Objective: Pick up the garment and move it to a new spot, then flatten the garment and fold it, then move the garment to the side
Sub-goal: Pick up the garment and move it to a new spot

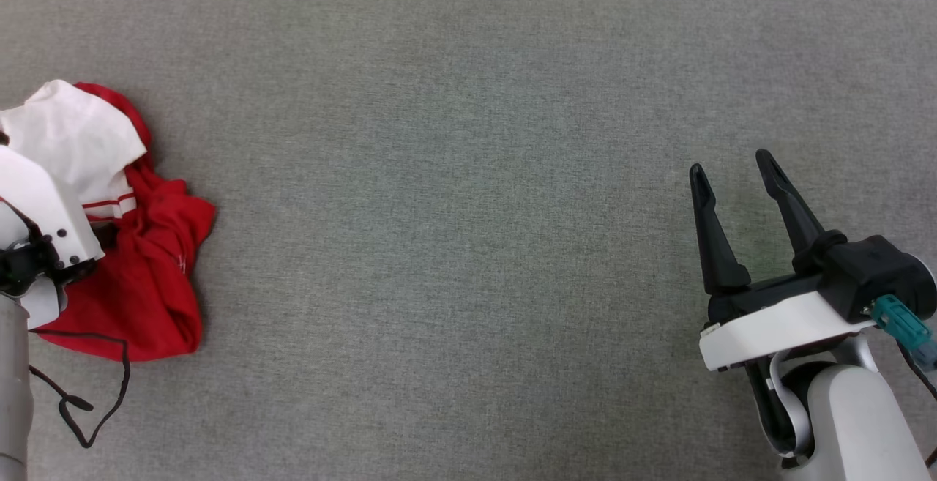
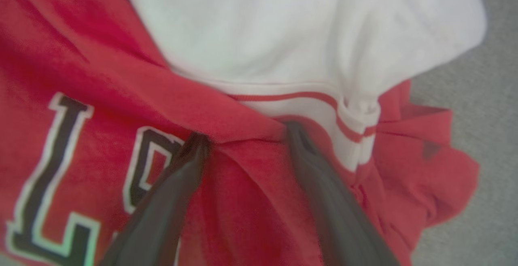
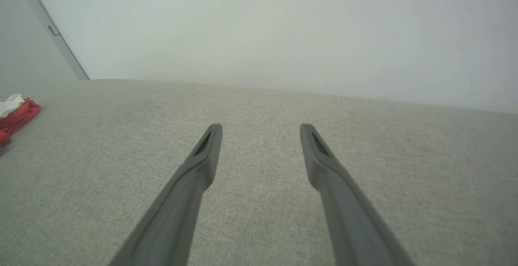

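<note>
While left pincer (image 2: 245, 132) gapes wide, crumpled garment (image 2: 101, 67) bunched against it.

Plain, bare room, likely a lab or test space, exact kind unclear: wide desk (image 1: 468, 100) covered in grey fabric, blank white wall (image 3: 283, 23) behind, grey strip (image 3: 52, 31) upper left.

Right gripper (image 1: 732, 164) sits at the lower right of the head view, fingers parted, pointing up the frame, pale forearm (image 1: 856, 422) beneath. Left wrist (image 1: 40, 210) pokes in at the left edge. The left gripper (image 2: 247, 136) is spread wide, its blurred tips perhaps angled downward.
</note>
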{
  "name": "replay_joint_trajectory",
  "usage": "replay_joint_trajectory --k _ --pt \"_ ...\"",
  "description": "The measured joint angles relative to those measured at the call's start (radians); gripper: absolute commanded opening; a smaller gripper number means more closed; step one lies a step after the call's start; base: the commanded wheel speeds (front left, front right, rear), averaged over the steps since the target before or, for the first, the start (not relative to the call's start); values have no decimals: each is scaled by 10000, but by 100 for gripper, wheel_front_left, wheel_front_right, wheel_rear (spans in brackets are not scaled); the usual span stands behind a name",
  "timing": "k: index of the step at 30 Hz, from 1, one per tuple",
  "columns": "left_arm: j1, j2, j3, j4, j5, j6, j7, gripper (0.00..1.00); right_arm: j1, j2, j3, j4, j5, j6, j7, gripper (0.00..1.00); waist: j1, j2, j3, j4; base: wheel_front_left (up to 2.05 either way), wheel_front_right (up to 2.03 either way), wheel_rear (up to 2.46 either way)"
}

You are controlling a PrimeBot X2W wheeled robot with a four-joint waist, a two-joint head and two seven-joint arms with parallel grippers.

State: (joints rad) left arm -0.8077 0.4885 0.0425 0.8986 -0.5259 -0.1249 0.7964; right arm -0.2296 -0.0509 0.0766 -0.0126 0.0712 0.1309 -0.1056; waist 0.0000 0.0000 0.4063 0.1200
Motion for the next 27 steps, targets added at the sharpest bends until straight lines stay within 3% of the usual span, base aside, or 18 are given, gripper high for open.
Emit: replay_joint_trajectory --k 1,2,3,10,27 --pt "3 12 88 54 -127 31 90 61 -11 0 0 38 0 0 -8 100 1 0 35 -45 0 0 0" --pt "10 10 140 84 -186 81 113 15 -20 0 -6 75 0 0 -12 100 0 0 58 -81 0 0 0" --pt "19 19 157 102 -194 105 115 0 -56 0 -10 104 0 0 -27 100 0 0 67 -109 0 0 0" --pt "227 -123 125 134 -146 295 -629 0 -78 0 -201 278 -270 0 -82 100 1 0 -304 -58 0 0 0" --pt "39 -359 -571 -529 1262 610 -6533 0 1522 0 -930 731 42 0 -71 100 -1 0 -2977 201 0 0 0"
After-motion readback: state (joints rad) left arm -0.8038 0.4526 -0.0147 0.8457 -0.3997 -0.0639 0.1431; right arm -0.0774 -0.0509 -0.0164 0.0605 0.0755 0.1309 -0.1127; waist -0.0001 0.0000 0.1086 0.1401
